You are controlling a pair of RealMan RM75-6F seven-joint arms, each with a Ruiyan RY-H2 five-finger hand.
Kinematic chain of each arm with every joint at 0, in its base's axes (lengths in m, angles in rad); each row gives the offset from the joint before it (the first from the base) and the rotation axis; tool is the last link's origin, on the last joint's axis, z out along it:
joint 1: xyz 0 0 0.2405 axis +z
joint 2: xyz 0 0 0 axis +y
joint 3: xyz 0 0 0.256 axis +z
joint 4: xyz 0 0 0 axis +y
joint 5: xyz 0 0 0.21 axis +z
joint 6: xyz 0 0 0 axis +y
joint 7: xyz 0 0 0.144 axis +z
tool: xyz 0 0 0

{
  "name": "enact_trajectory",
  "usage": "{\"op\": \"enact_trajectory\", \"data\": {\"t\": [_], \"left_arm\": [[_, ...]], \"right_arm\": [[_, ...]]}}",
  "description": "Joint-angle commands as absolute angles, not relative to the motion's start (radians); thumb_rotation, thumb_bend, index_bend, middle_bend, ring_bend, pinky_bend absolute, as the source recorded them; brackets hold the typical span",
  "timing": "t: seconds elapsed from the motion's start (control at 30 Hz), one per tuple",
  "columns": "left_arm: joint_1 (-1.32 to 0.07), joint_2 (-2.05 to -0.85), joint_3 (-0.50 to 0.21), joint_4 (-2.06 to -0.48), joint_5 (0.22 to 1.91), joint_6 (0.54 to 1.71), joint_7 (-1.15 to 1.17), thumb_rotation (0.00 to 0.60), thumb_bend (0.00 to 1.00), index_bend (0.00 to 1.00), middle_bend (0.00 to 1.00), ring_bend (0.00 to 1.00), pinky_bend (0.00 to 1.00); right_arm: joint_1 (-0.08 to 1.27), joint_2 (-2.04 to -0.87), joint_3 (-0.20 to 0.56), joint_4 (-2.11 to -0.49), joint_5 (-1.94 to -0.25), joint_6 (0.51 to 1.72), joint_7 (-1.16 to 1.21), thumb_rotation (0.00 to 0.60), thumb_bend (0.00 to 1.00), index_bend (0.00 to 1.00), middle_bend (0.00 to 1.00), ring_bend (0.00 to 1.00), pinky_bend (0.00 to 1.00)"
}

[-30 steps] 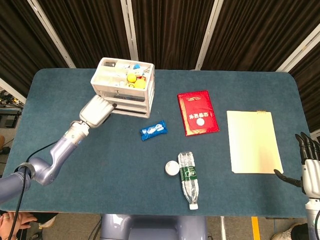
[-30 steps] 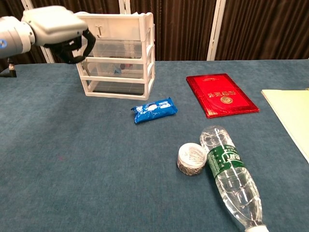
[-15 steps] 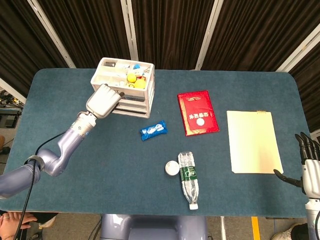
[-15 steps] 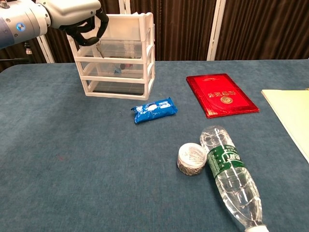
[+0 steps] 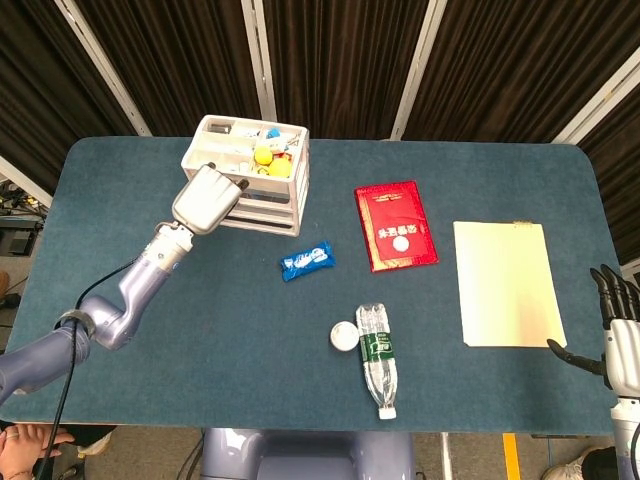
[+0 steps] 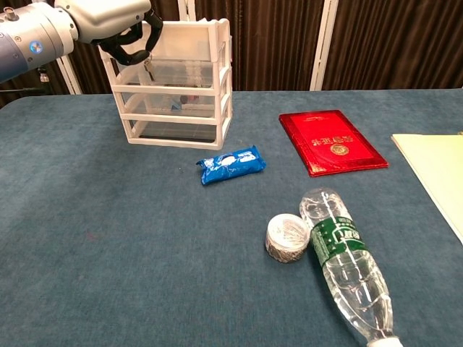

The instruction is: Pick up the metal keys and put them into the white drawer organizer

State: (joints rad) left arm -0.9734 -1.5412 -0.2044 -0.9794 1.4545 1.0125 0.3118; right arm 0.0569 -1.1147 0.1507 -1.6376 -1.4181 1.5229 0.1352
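Keys (image 6: 147, 66): a small metal piece hangs below the curled fingers (image 6: 137, 45), at the organizer's near-left top corner; it looks pinched, though the contact itself is hard to read.
Left hand (image 5: 205, 198): fingers curled narrow, apparently holding the keys, raised against the near-left side of the white drawer organizer (image 5: 290, 195).
Organizer: stands far left on the bench (image 5: 200, 330); its open top tray already holds small coloured items.
Step in hand: bringing the keys to the small hook on the organizer's front.
Doing it well: I'd get the keys onto the hook before loosening the fingers.
Right hand (image 5: 618, 330): at the near-right edge, fingers spread, holding nothing.
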Motion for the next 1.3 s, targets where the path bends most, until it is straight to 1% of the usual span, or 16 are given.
{"op": "enact_trajectory", "data": {"t": [0.03, 0.5, 0.97, 1.3], "left_arm": [[-0.975, -1.550, -0.205, -0.968, 1.453, 1.016, 0.308, 0.600, 0.45, 0.57, 0.90, 0.81, 0.68], [-0.981, -1.584, -0.212, -0.921, 1.441, 1.046, 0.306, 0.600, 0.45, 0.57, 0.90, 0.81, 0.68], [-0.981, -1.600, -0.210, -0.894, 1.420, 1.038, 0.316, 0.600, 0.45, 0.56, 0.90, 0.81, 0.68], [-0.982, -1.625, -0.214, -0.871, 1.422, 1.070, 0.312, 0.600, 0.44, 0.55, 0.90, 0.81, 0.68]], "right_arm": [[0.056, -1.115, 0.151, -1.638, -1.417, 1.523, 0.136, 0.600, 0.06, 0.00, 0.00, 0.00, 0.00], [0.056, -1.114, 0.150, -1.638, -1.418, 1.522, 0.137, 0.600, 0.06, 0.00, 0.00, 0.00, 0.00], [0.055, -1.114, 0.149, -1.640, -1.418, 1.522, 0.140, 0.600, 0.06, 0.00, 0.00, 0.00, 0.00], [0.054, -1.112, 0.148, -1.640, -1.420, 1.523, 0.142, 0.600, 0.06, 0.00, 0.00, 0.00, 0.00]]}}
